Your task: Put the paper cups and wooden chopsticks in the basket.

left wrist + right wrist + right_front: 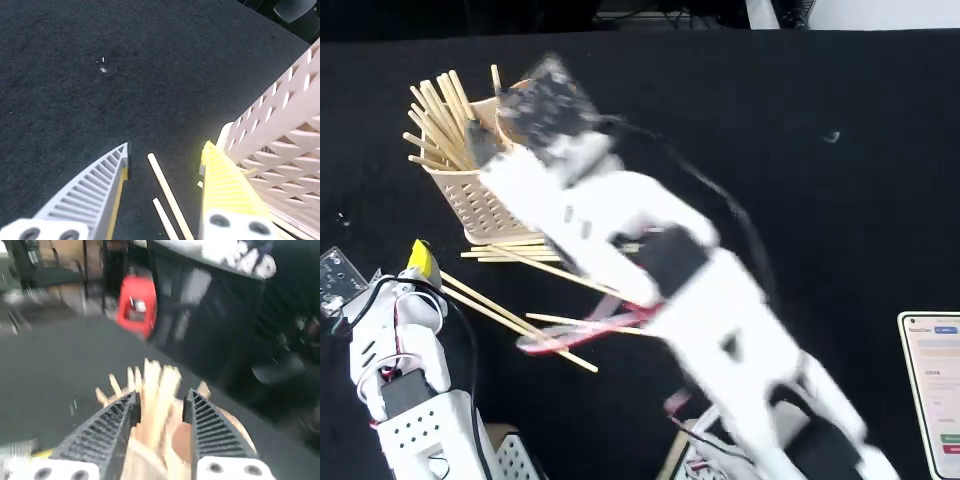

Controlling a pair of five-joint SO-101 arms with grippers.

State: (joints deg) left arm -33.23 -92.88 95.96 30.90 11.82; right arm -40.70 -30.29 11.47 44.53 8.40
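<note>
The left gripper (166,146) holds its jaws open astride loose pale wooden chopsticks (170,200) lying on the black surface (75,100) just beside the cream lattice plastic basket (280,135). It should lower squarely and close near a stick's middle, clear of the basket wall. The right gripper (163,394) hangs above the basket with its jaws apart and nothing evidently held. The right arm mostly hides the paper cups.

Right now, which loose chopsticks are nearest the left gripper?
The long diagonal pair, ends inside the open left gripper; the rest lie beside the basket or farther off.
</note>
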